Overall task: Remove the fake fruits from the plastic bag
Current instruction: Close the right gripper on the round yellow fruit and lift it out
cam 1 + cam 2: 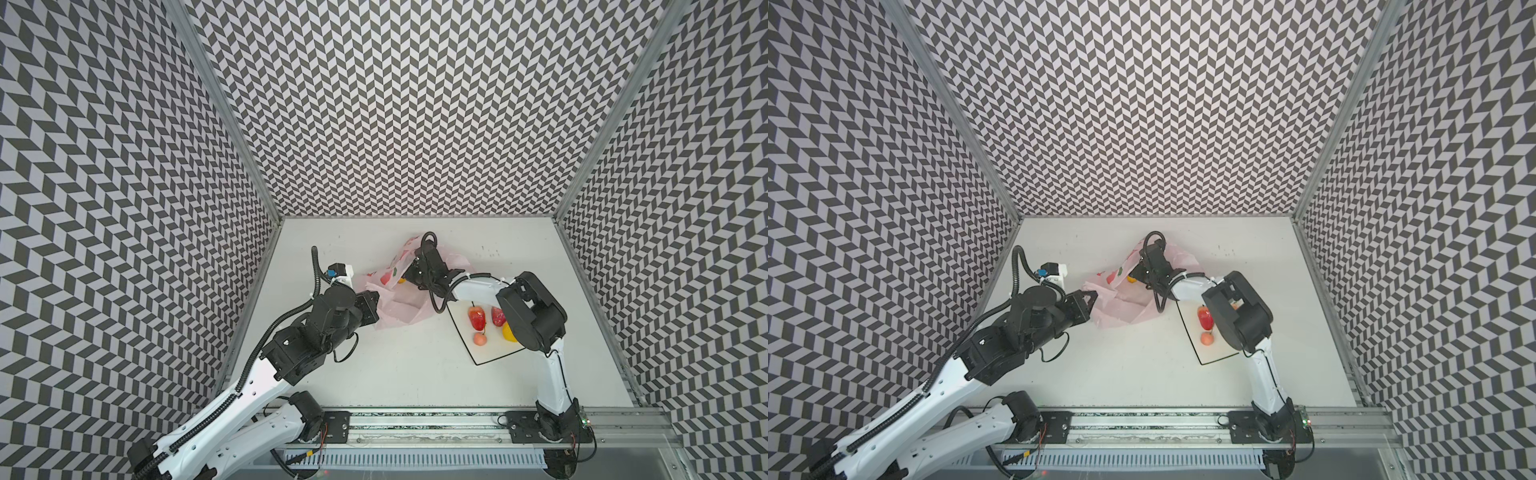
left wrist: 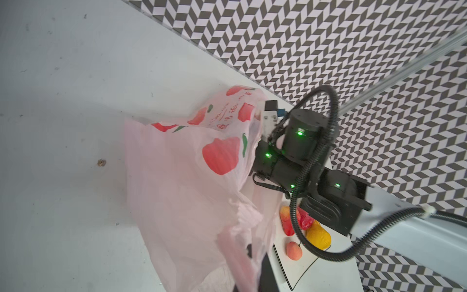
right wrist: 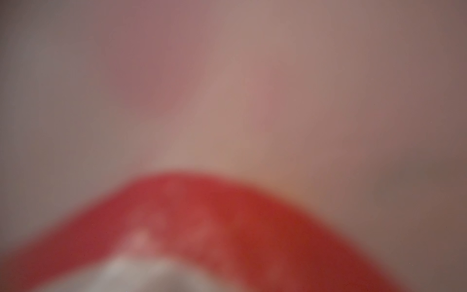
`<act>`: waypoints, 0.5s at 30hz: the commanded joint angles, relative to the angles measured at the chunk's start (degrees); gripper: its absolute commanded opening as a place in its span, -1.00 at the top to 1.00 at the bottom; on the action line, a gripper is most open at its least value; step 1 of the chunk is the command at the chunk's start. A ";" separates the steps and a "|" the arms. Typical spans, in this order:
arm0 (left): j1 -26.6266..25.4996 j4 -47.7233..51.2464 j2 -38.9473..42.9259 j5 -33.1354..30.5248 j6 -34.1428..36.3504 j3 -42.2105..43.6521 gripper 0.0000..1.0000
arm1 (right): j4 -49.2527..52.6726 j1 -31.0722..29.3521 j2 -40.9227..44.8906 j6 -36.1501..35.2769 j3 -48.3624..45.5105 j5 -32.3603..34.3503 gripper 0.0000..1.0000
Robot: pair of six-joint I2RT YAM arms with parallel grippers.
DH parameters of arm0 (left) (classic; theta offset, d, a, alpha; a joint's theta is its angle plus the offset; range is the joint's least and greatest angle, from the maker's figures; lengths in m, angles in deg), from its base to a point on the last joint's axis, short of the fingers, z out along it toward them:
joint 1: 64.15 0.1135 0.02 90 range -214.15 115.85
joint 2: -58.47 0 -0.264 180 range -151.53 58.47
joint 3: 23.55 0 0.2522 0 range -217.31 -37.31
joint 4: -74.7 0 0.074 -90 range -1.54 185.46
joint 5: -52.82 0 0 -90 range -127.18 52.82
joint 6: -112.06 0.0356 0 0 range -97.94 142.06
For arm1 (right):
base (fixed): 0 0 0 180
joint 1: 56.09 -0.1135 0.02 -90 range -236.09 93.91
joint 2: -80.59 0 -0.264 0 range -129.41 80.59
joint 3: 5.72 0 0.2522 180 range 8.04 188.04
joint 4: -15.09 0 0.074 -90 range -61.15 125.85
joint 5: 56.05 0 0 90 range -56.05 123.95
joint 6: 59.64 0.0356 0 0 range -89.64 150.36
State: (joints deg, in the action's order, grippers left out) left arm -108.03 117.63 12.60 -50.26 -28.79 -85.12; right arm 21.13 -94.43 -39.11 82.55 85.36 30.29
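Centrally on the table [image 1: 415, 374], the plastic bag [image 1: 399, 318] lies crumpled, its near edge clenched in the left gripper [image 1: 377, 309]. The right gripper [image 1: 412, 271] reaches into the bag's mouth beside a yellow fruit [image 1: 401, 281]; whether its fingers grasp anything cannot be told. Two red fruits, a yellow piece [image 1: 508, 332] and a pink cherry [image 1: 480, 340] rest on the white sheet [image 1: 486, 356].

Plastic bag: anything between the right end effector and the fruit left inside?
Cannot tell. The right end effector reaches into the plastic bag beside a yellow fruit, fingertips hidden; the right wrist view shows only blurred pink film and red.
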 commanded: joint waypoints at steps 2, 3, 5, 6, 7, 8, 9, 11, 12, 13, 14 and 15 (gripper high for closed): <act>-0.14 -2.52 -0.14 -4.64 -2.59 1.14 1.00 | -3.73 0.00 6.96 -4.14 -3.66 -8.96 0.15; -0.20 -2.61 -0.27 -5.04 -2.62 1.26 1.00 | -2.92 0.03 7.80 -4.90 -4.05 -10.18 0.16; -0.16 -2.71 -0.24 -6.17 -2.65 1.44 1.00 | -0.49 -0.02 9.86 -7.27 -4.96 -12.75 0.15; -0.16 -2.71 -0.19 -6.78 -2.73 1.56 1.00 | 0.68 0.00 10.83 -8.46 -5.26 -13.55 0.15; -0.16 -2.78 -0.18 -7.47 -2.81 1.64 1.00 | 2.00 -0.05 12.03 -9.83 -5.75 -14.50 0.15; -0.10 -2.84 -0.05 -8.11 -2.89 1.75 1.00 | 3.90 -0.04 13.21 -11.50 -6.02 -15.18 0.15; -0.13 -2.89 0.07 -8.71 -2.94 1.71 1.00 | 5.56 -0.06 14.19 -13.07 -6.14 -15.66 0.15; -0.11 -3.18 0.17 -9.88 -3.11 1.87 1.00 | 9.77 -0.06 16.30 -16.62 -6.52 -17.43 0.15; -0.14 -3.47 0.32 -10.26 -3.11 2.00 1.00 | 11.69 -0.08 17.26 -18.06 -6.63 -17.97 0.15; -0.12 -3.79 0.43 -10.62 -3.16 2.26 1.00 | 13.71 -0.06 18.61 -19.79 -7.08 -18.79 0.15; -0.13 -4.23 0.46 -10.92 -3.16 2.48 1.00 | 15.62 -0.13 19.80 -21.46 -7.50 -19.64 0.15; -0.11 -4.51 0.51 -11.08 -3.28 2.70 1.00 | 17.18 -0.15 21.21 -22.49 -7.91 -20.05 0.13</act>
State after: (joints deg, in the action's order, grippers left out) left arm -108.03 115.09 12.47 -58.21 -31.48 -83.44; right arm 32.67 -94.46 -22.26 66.50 78.48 13.87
